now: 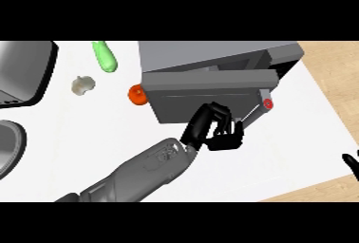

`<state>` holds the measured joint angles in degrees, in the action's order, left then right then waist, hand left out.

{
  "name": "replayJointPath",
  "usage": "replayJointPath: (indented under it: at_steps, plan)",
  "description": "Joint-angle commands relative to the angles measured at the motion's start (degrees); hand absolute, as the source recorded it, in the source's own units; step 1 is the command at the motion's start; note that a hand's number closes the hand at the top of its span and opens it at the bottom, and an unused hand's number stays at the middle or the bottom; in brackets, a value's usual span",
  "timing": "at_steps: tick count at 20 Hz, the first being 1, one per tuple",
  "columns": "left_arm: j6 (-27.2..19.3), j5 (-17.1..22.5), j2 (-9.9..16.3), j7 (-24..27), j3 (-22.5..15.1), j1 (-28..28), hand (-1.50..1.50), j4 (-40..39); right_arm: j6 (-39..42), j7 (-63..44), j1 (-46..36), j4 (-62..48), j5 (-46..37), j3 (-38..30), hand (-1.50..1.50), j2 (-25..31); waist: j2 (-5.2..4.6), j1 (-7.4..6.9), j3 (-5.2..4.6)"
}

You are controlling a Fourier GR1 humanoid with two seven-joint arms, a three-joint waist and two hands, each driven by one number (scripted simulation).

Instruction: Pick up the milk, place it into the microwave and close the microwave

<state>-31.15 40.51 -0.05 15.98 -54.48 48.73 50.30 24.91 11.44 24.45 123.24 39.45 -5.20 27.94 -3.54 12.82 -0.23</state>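
Your left hand (219, 128) reaches across from the lower left on its smooth grey forearm, its black fingers curled together just below the front face of the microwave (210, 76); you cannot see anything held inside that curl. The microwave is a boxy grey block with flat matte faces, and its door (207, 80) shows as a long grey slab across the front, with a small red round fitting (268, 104) at its lower right corner. You cannot tell what is inside it, and the milk cannot be made out anywhere. Your right hand (351, 163) shows only as black fingertips at the right edge, resting with fingers apart. On the smooth white worktop (84, 137) lie a glossy green elongated vegetable (104, 56), a pale lumpy garlic bulb (82, 84), and an orange rounded object (137, 94) touching the microwave's left side. A grey curved appliance (24, 71) sits at the far left, with a round metal rim (10, 147) below it.
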Motion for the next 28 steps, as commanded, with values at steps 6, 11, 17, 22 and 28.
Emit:
replayJointPath:
  at_steps: [6,11,17,22,28]
  plan:
    - [-0.50,7.07,0.05,2.37,7.45,6.61,1.50,-7.30,-0.38,-0.98,-1.46,1.16,2.76,-1.42,-1.50,1.08,-0.42,1.06,-0.01]
    - [-2.01,8.61,0.05,5.37,7.11,7.53,1.50,-9.67,1.02,-1.56,-1.83,1.92,3.95,-1.04,-1.50,2.16,-0.58,1.35,-0.01]
    - [-1.82,11.42,0.05,8.49,6.81,8.67,1.50,-10.87,2.27,-2.50,-2.55,3.12,5.70,-0.11,-1.50,3.28,-0.87,1.29,-0.06]
    - [-2.28,12.99,0.05,10.23,6.10,9.21,1.50,-11.68,3.16,-2.89,-2.55,4.30,6.85,0.11,-1.50,3.99,-0.74,1.97,-0.04]
    - [-2.93,15.24,0.05,12.00,5.41,9.16,1.50,-12.03,3.84,-3.44,-2.81,4.74,8.30,-0.16,-1.50,5.00,-1.03,2.68,0.02]
